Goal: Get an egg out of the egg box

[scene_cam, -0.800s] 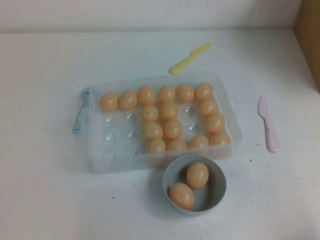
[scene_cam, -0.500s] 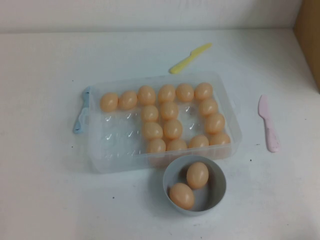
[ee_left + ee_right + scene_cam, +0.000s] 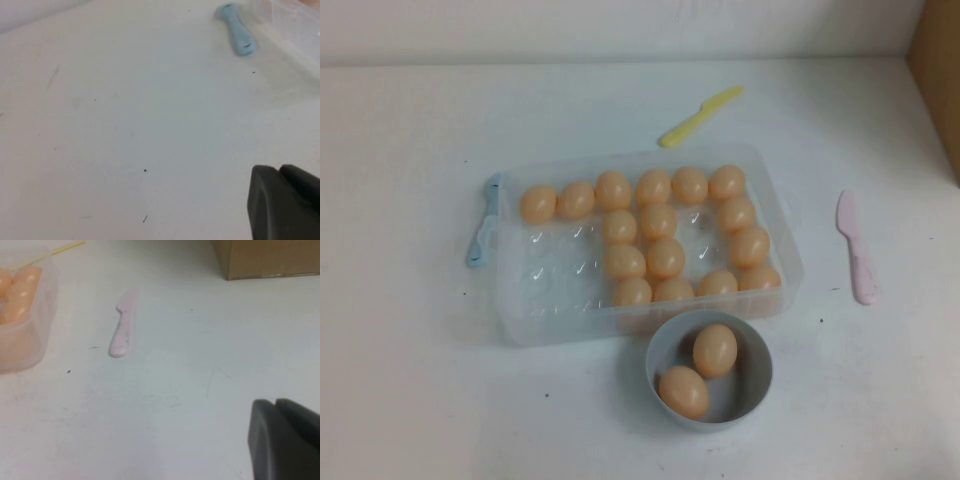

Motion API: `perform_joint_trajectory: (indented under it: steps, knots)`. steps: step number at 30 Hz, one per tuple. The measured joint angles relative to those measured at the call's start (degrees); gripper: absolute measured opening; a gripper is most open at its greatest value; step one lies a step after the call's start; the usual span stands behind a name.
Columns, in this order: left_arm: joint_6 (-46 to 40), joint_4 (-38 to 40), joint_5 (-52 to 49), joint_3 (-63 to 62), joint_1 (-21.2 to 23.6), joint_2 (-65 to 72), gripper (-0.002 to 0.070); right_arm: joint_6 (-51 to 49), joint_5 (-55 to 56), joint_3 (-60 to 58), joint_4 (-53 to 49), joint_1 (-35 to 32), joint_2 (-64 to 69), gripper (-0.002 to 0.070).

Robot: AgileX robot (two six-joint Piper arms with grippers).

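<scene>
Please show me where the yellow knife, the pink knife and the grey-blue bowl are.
yellow knife (image 3: 700,116), high view, middle of its length.
pink knife (image 3: 855,246), high view, middle of its length.
grey-blue bowl (image 3: 757,375), high view, inner wall on the robot's right side.

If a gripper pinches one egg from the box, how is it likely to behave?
The egg looks smooth and rounded, so it may slip or roll. Close neighbours in the egg box leave little finger room. Left gripper and right gripper are parked aside.

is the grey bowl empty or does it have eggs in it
Not empty: the grey bowl holds two eggs, just in front of the egg box.
</scene>
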State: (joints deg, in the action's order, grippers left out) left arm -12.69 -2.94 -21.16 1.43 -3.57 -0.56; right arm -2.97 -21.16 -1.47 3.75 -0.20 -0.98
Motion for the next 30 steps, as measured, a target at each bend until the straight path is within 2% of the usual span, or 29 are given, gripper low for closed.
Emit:
perform_joint_trajectory:
  steps: [9,14,19,21,24,30]
  knots:
    - [0.00,0.00,0.00,0.00,-1.08,0.00,-0.0003,0.00,0.00,0.00,2.95,0.00,0.00,-0.0017]
    - [0.00,0.00,0.00,0.00,-1.32,0.00,-0.0004,0.00,0.00,0.00,19.79,0.00,0.00,-0.0017]
    - [0.00,0.00,0.00,0.00,-3.25,0.00,-0.0004,0.00,0.87,0.00,45.81,0.00,0.00,-0.0017]
    - [0.00,0.00,0.00,0.00,-3.80,0.00,-0.0004,0.00,1.75,0.00,52.49,0.00,0.00,-0.0017]
    - [0.00,0.12,0.00,0.00,-3.90,0.00,-0.0004,0.00,3.16,0.00,55.74,0.00,0.00,-0.0017]
    - [0.00,0.15,0.00,0.00,-3.90,0.00,-0.0003,4.03,3.31,0.00,55.90,0.00,0.00,-0.0017]
